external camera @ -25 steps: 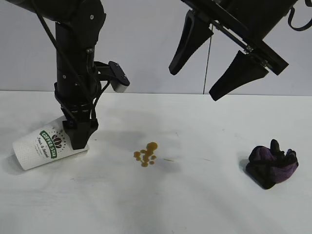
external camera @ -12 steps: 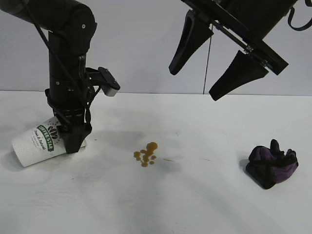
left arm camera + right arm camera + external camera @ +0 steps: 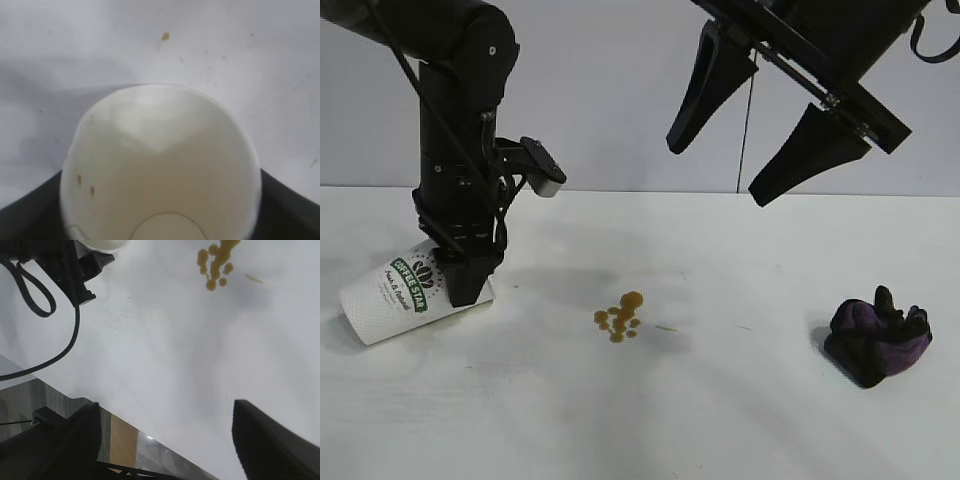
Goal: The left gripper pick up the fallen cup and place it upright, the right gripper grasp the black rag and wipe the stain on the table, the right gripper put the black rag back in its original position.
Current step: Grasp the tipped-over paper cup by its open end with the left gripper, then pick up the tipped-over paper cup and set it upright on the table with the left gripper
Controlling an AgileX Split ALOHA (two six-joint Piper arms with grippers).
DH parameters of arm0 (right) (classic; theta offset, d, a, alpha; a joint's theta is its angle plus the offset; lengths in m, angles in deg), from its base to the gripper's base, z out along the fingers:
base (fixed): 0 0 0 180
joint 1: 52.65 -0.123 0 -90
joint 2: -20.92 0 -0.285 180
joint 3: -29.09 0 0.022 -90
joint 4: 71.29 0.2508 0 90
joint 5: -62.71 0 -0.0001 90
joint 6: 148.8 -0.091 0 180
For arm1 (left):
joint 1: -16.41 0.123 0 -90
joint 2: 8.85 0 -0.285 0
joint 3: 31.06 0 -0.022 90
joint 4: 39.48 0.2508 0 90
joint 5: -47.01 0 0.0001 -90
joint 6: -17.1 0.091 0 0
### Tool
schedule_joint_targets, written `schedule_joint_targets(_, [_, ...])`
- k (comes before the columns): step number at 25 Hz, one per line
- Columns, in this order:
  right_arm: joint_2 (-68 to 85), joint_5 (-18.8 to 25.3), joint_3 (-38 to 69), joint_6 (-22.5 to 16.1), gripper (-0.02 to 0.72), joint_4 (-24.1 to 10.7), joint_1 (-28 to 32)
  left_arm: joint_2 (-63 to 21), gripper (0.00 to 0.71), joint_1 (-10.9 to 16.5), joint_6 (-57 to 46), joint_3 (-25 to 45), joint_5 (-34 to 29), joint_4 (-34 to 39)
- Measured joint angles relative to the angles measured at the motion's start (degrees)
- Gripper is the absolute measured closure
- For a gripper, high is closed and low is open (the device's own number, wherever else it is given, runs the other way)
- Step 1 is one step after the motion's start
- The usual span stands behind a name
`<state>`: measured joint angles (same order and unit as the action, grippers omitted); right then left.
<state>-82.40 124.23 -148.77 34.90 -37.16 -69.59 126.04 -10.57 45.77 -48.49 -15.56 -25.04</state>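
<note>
Cup (image 3: 395,300) lies on its side near the left edge of the worktop (image 3: 720,420), its mouth turned toward the middle and its logo facing up, so the first step is not finished. The left hand (image 3: 465,285) points steeply down at the cup's open end, one dark finger in front of the rim; the left wrist view looks straight into the cup's pale interior (image 3: 160,175), with dark finger shapes just outside the rim on two opposite sides. The fingers straddle the mouth, but I cannot tell whether they are pressing the wall yet or only bracketing it, so whether the grasp is secured stays open. Nothing is lifted: the cup's side rests on the surface. The stain (image 3: 620,317), a cluster of amber drops, sits untouched near the centre, well apart from the cup. The rag (image 3: 877,337) is bunched at the right side, lying alone with nothing near it. The right hand (image 3: 745,145) hangs high above the space between stain and rag, fingers spread and empty. By my reading the task is still in its first step: the cup has yet to be raised and stood upright, and the wiping and the return of the rag both remain undone.
</note>
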Motion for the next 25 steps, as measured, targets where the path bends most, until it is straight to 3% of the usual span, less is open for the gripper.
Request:
schedule_joint_targets(6, [0.0,0.0,0.0,0.0,0.201,0.0,0.0,-6.2,0.180,0.7,-0.4,-0.3,4.4,-2.7])
schedule_joint_targets(15, [0.0,0.0,0.0,0.1,0.201,0.0,0.0,-20.4,0.180,5.8,-0.9,-0.3,13.3,-9.1])
schedule_joint_targets(19, [0.0,0.0,0.0,0.2,0.201,0.0,0.0,-24.4,0.180,8.6,2.9,3.8,18.0,-18.4])
schedule_joint_targets(25, [0.0,0.0,0.0,0.2,0.201,0.0,0.0,-30.0,0.180,12.0,19.1,19.4,32.6,-39.9])
